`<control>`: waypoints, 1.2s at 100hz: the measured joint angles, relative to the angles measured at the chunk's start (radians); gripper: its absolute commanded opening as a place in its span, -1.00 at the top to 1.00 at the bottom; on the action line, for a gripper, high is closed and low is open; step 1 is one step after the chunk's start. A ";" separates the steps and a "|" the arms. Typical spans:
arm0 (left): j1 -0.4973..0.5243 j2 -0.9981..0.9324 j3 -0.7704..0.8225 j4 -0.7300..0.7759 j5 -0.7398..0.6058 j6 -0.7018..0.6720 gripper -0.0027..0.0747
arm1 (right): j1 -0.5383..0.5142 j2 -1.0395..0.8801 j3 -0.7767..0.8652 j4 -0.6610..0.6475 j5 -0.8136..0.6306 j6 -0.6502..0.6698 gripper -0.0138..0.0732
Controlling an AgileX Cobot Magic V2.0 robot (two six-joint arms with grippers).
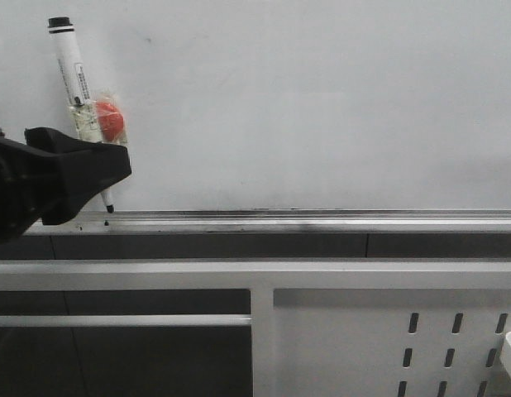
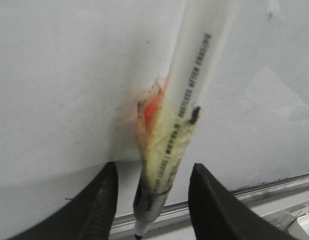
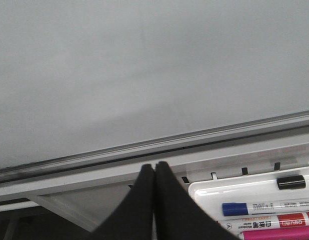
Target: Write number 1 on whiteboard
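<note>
Open, left pincer around pen

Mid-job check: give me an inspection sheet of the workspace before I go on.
Surface: whiteboard bare, no stroke seen; rail smudged.
Job's things: pen tilted, tip down by the rail; red ball on its side.
Clutter: tray with blue marker and red marker.
Grippers: left end effector straddles the pen, grip unclear; right end effector shut, empty.
Cables: nothing seen.
Surroundings: perforated panel below the board.
</note>
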 measured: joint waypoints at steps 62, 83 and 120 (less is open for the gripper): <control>0.000 0.040 -0.016 0.255 0.000 -0.005 0.98 | 0.243 0.048 -0.051 0.020 0.074 -0.093 0.79; 0.000 -0.057 -0.041 0.475 0.118 0.041 0.98 | 0.522 0.175 -0.206 0.020 0.163 -0.327 0.60; -0.077 -0.336 -0.259 0.959 0.952 0.093 0.98 | 0.699 0.438 -0.411 -0.016 0.170 -0.432 -0.33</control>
